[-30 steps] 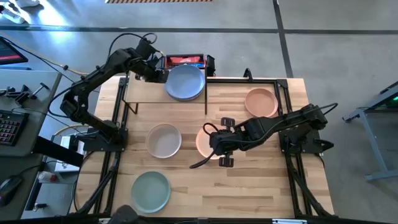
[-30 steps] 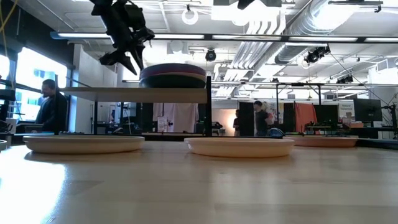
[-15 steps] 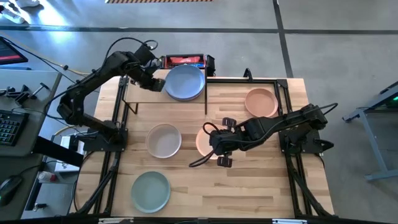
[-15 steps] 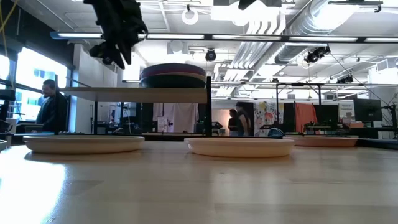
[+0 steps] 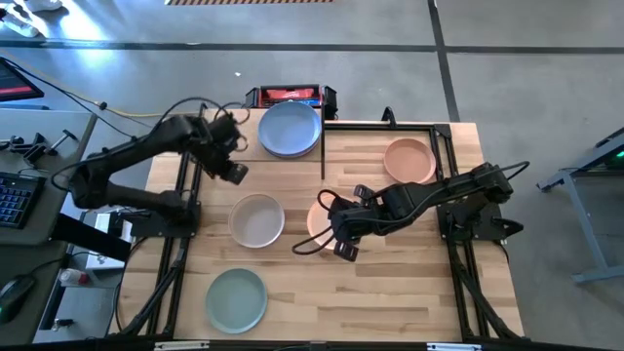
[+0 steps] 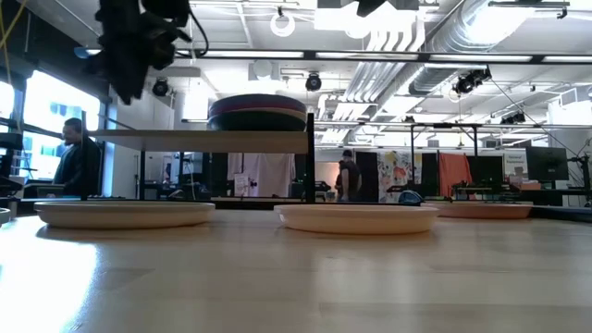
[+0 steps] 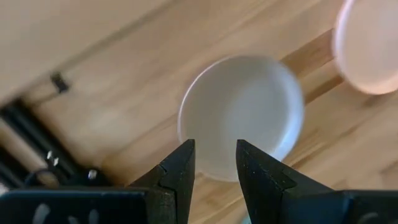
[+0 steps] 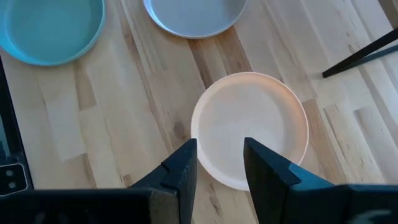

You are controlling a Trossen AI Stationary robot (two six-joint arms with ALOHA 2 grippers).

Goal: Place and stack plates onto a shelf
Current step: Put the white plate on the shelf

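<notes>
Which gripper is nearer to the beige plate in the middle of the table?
Left. The left gripper hovers just beyond the beige plate, toward the shelf; the right gripper is farther, over the peach plate.

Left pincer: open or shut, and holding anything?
Open and empty: the left pincer shows a gap between its fingers, hovering above the beige plate.

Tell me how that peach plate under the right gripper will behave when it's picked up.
The peach plate looks rigid, so it probably won't flex. Its low rim suggests a thin edge grip that could slip or tilt. Lying flat on the table, it's unlikely to roll. The right gripper hovers open above it.
</notes>
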